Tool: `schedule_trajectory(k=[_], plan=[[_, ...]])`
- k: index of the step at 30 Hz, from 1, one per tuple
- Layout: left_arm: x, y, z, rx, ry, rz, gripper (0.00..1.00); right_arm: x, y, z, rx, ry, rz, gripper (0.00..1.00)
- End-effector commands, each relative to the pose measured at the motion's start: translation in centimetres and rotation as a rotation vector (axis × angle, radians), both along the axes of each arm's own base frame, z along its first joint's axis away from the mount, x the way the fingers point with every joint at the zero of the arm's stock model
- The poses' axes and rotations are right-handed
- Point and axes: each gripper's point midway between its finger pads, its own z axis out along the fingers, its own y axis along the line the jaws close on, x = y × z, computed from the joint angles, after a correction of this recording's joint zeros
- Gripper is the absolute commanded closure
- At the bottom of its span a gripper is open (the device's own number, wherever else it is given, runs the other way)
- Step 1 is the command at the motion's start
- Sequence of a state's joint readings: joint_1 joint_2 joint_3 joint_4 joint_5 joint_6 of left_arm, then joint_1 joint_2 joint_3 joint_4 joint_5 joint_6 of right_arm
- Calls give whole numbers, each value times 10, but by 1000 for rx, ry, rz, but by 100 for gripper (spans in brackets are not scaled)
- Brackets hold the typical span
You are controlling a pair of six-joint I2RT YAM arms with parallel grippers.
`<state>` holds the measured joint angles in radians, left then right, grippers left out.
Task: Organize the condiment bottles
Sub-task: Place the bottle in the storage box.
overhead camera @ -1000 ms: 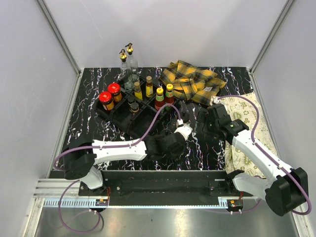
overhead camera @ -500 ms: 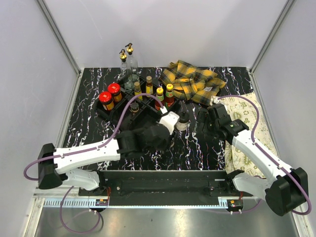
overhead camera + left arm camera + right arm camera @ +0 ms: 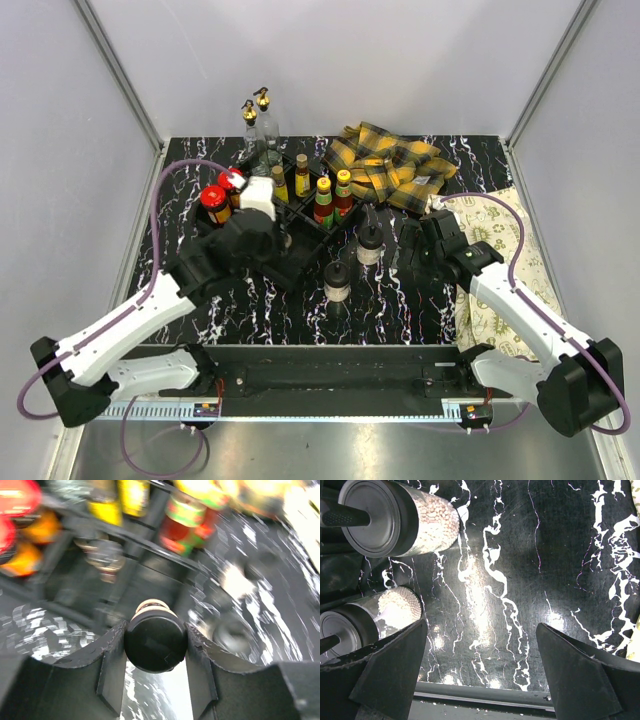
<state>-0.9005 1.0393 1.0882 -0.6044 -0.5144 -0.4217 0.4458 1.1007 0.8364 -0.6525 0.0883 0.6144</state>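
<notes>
Swung to the tabletop's (image 3: 420, 300) far-left tray (image 3: 150, 547), left hand (image 3: 155, 630) grips a shaker (image 3: 155, 644), apparently needing a free slot; right hand (image 3: 481, 626) gapes.

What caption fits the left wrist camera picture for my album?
Left gripper clamps a small black-capped shaker bottle in front of the blurry black divided tray.

A black, white-veined worktop (image 3: 400, 312) lies beneath the left hand (image 3: 156, 650) and right hand (image 3: 481, 627). Beyond them rise plain pale walls (image 3: 330, 60) with metal corner posts (image 3: 120, 75).
</notes>
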Motion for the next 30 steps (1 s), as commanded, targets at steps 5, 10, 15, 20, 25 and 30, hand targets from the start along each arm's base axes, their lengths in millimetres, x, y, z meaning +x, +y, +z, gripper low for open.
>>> schedule_trajectory(k=[5,10,15,20,25,30], plan=[[59,79,17,-56,-58,379,97,9,-3,5,-19,-24,-8,0],[89,93,1,-73,-27,443,99,9,-3,5,-19,-23,-6,0],[113,106,-19,-96,8,488,100,7,-4,3,-22,-20,-7,0],[133,100,-42,-104,54,470,100,7,-4,1,-22,-15,-9,0],[151,96,-65,-106,101,455,100,7,-4,0,-25,-10,-11,0],[163,91,-87,-84,146,438,97,8,-4,-1,-30,-6,-15,0]])
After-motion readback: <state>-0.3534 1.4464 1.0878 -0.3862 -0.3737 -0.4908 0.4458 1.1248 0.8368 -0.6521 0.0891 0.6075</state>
